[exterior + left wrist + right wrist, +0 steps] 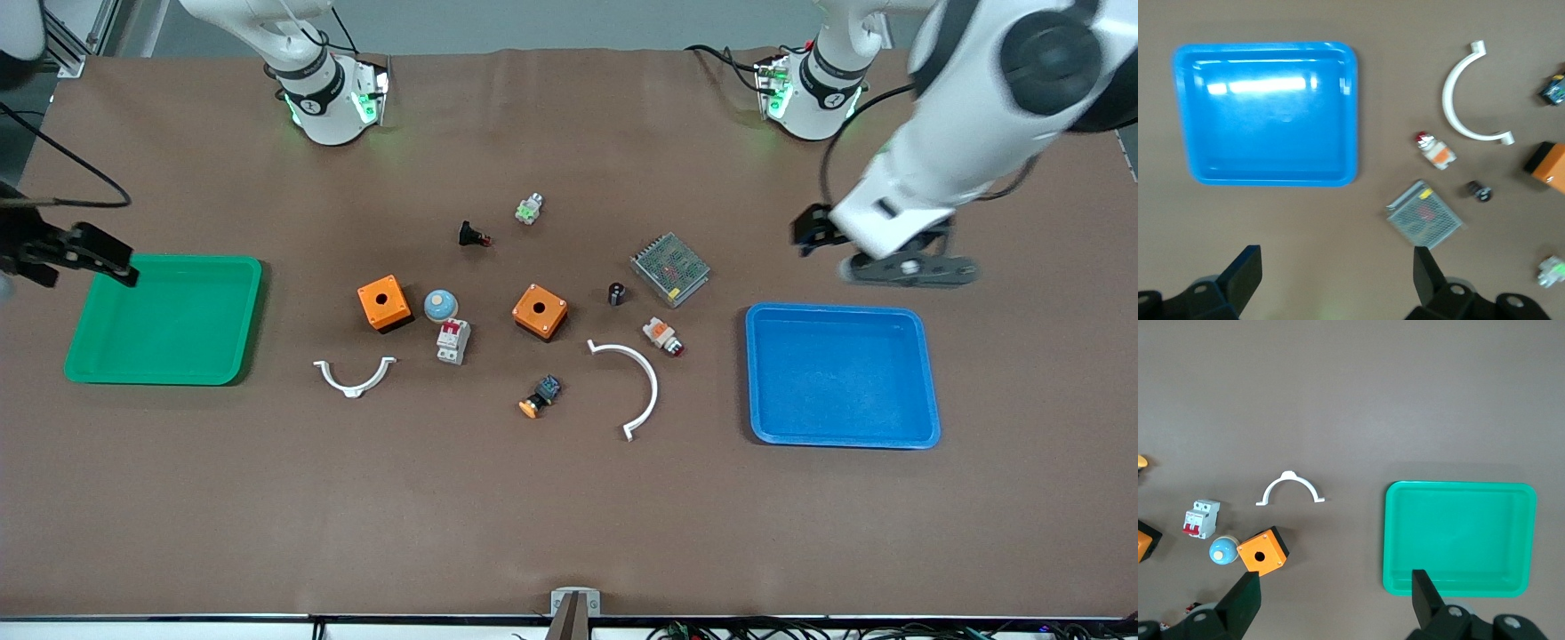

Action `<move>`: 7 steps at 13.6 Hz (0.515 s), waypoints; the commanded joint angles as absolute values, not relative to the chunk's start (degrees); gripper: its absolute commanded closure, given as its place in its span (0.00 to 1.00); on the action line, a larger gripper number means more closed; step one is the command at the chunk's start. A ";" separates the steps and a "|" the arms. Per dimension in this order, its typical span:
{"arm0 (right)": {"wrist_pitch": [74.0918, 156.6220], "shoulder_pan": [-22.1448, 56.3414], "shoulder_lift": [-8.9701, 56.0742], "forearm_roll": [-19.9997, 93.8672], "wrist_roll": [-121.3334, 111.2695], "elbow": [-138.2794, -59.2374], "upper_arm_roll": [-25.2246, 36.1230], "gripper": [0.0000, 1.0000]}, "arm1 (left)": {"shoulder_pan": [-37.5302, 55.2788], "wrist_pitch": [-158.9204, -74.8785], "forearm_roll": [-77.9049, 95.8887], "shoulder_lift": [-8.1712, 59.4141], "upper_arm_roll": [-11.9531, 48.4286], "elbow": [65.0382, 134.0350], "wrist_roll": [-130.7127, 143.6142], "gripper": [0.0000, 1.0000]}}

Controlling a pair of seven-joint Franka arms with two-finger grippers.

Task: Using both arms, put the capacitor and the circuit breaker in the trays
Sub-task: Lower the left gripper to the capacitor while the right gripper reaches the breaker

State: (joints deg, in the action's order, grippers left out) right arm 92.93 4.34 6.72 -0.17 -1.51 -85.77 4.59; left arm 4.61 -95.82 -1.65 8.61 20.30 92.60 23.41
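green tray (165, 320), blue tray (842, 375), two orange boxes (384, 302) between.

Mid-frame, front view: circuit breaker (452, 341) just below a domed button (440, 305), between one box (384, 303) and a second box (540, 311). Capacitor (615, 293) just beside a mesh-cased module (670, 268), above a curved clip (633, 384). First tray (160, 380) at the right arm's end, second tray (843, 441) at the left arm's.

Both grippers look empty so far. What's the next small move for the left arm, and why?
Probably swing the left gripper from the bare table beside the blue tray over to the capacitor and lower onto it. The gripper is open and empty, and the capacitor lies loose beside the mesh-topped module. The right gripper, open by the green tray, could likewise go for the circuit breaker.
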 commanded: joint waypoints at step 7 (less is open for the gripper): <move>100.78 19.93 15.82 7.90 12.28 -93.58 4.83 0.00 | 15.81 -121.02 -12.45 25.55 24.61 100.46 54.80 0.01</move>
State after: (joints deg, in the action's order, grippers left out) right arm 96.66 17.44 16.02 5.18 7.74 -89.28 4.20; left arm 14.11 -119.05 -7.42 21.60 24.48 101.20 48.67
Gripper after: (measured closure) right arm 0.000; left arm 0.000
